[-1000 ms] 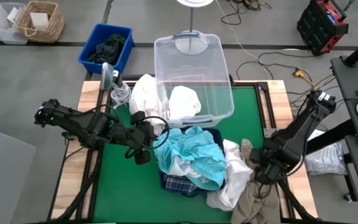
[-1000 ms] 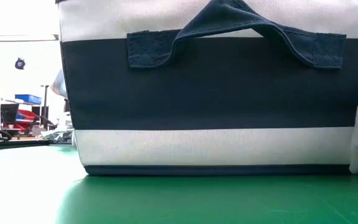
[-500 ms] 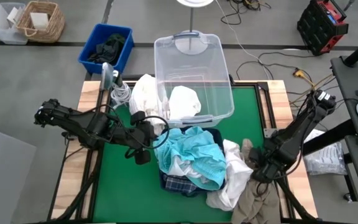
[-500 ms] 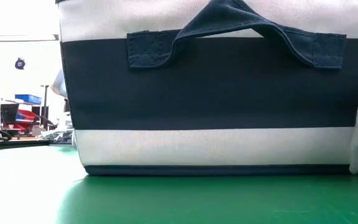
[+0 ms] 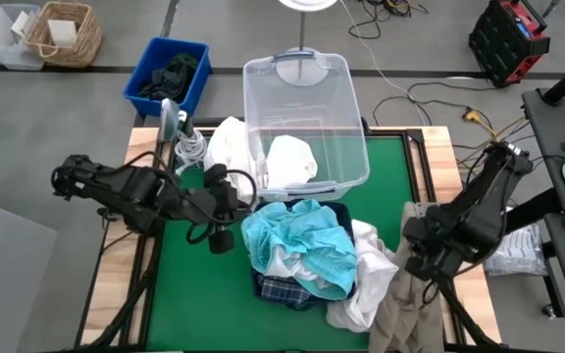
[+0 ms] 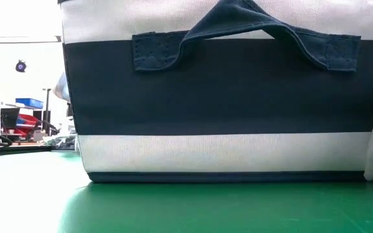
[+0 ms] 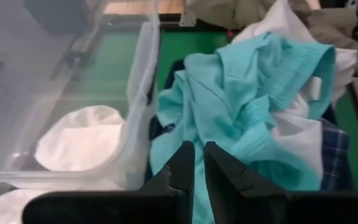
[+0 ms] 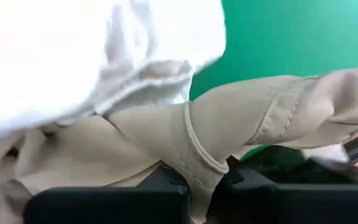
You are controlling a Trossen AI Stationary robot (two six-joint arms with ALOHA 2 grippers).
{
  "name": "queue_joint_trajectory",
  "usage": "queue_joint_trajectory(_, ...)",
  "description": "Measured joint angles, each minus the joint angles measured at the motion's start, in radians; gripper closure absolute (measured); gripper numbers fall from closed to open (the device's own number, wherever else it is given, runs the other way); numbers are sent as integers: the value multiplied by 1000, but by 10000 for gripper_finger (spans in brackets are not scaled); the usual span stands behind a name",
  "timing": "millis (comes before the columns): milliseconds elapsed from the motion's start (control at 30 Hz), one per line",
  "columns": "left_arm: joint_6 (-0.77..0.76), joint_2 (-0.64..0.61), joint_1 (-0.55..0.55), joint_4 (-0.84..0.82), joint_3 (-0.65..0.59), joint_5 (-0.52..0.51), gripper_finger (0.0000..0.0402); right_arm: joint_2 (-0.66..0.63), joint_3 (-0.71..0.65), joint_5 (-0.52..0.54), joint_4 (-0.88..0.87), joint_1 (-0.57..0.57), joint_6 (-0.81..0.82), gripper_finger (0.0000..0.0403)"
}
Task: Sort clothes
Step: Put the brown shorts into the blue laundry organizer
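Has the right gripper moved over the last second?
Yes. The right gripper, shut on the khaki garment, has shifted slightly toward the table's right wooden edge.

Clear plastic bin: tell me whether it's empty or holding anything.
Not empty. The clear plastic bin holds one white garment, bunched in its near corner; the rest of its floor looks bare. The left wrist view shows the same.

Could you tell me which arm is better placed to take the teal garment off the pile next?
Left. Its tool is close to the teal garment, while the right tool grips the khaki garment.
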Motion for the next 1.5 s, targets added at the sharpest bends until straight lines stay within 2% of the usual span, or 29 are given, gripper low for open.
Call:
queue_joint_trajectory(100, 8, 0, 0, -19, 4, -18, 384, 2, 84, 67, -59, 0, 4, 394)
queue_joint_trajectory(367, 9, -7, 0, -38, 5, -18, 384, 14, 260, 222, -58, 0, -38, 394)
queue_joint_trajectory(533, 96, -7, 0, -36, 95, -57, 384, 34, 403, 321, -52, 0, -112, 394)
queue_joint_trajectory(667, 195, -6, 4, -36, 191, -72, 383, 50, 517, 404, -19, 0, -233, 394)
queue_joint_trajectory(800, 250, -6, 11, -16, 290, -81, 383, 59, 615, 509, 70, 0, -409, 394)
queue_joint_trajectory(933, 312, -6, 12, 77, 366, -69, 383, 61, 689, 580, 237, -1, -651, 394)
queue_joint_trajectory(1133, 393, -6, 13, 220, 421, 83, 383, 62, 778, 595, 571, -2, -1102, 394)
queue_joint_trajectory(1233, 402, -4, 14, 228, 425, 175, 380, 72, 823, 588, 695, -2, -1284, 394)
queue_joint_trajectory(1367, 386, 10, 13, 234, 417, 208, 356, 103, 877, 587, 809, -3, -1500, 394)
queue_joint_trajectory(1500, 367, 47, 22, 238, 405, 209, 306, 152, 920, 585, 956, -5, -1725, 394)
